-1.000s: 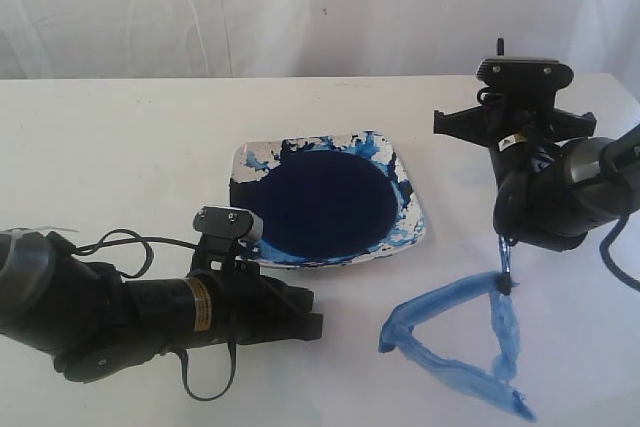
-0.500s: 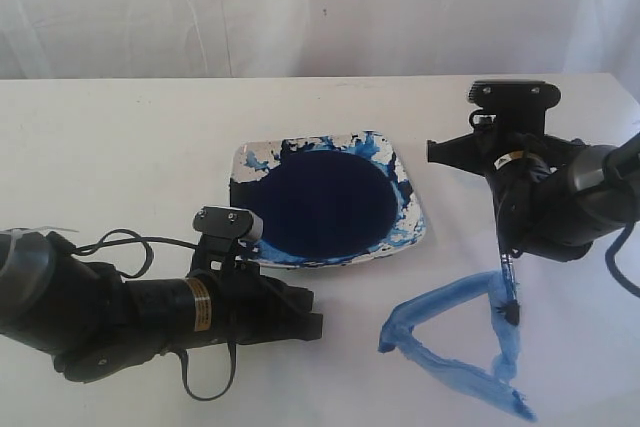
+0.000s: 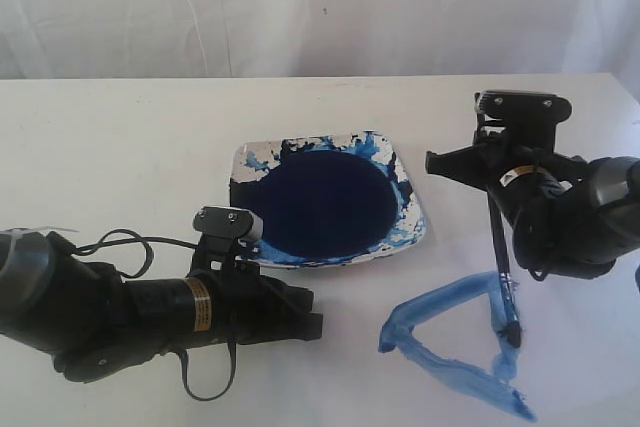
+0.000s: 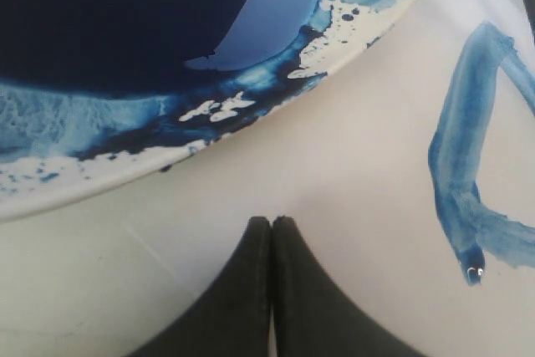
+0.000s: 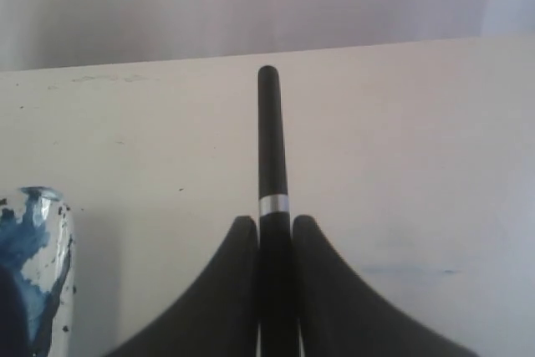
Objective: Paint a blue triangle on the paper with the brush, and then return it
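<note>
The brush (image 3: 504,272) is black and thin, and my right gripper (image 3: 497,209) is shut on its handle. It hangs nearly upright with its dark tip on the right side of the blue triangle (image 3: 447,299). That rough outline is painted on the white paper (image 3: 130,147), in front of the dish's right corner. In the right wrist view the handle (image 5: 269,140) sticks out between the fingers of the right gripper (image 5: 274,221). My left gripper (image 3: 314,313) hangs shut and empty above the paper just in front of the dish. The left wrist view shows that gripper's tips (image 4: 272,221) pressed together.
A square white paint dish (image 3: 408,183) with a dark navy pool stands in the middle of the paper; its rim is smeared blue (image 4: 334,31). A white draped cloth (image 3: 300,7) hangs behind the table. The left arm's cable (image 3: 205,387) loops at the front.
The right gripper has tilted and carried the brush tip down the triangle's right side, toward the front. The left arm has not moved.
</note>
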Action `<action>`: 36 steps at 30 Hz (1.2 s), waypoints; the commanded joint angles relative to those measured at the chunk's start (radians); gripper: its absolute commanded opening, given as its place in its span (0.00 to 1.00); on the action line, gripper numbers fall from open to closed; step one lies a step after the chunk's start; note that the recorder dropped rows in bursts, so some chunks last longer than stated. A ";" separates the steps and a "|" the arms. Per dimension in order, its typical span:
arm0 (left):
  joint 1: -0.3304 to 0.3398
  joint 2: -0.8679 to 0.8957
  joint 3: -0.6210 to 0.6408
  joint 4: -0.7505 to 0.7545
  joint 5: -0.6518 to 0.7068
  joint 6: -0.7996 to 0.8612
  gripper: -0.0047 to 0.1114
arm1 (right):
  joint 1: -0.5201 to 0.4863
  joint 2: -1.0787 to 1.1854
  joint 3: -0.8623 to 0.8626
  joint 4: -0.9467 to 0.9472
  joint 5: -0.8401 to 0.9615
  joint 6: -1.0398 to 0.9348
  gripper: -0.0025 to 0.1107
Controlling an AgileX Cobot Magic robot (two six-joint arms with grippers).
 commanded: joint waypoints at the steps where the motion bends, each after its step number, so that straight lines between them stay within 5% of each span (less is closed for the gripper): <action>1: -0.002 -0.007 0.004 0.002 0.019 0.001 0.04 | -0.005 -0.020 0.038 -0.026 0.010 0.022 0.02; 36: -0.002 -0.007 0.004 0.002 0.019 0.001 0.04 | 0.054 -0.026 0.168 -0.157 -0.092 0.228 0.02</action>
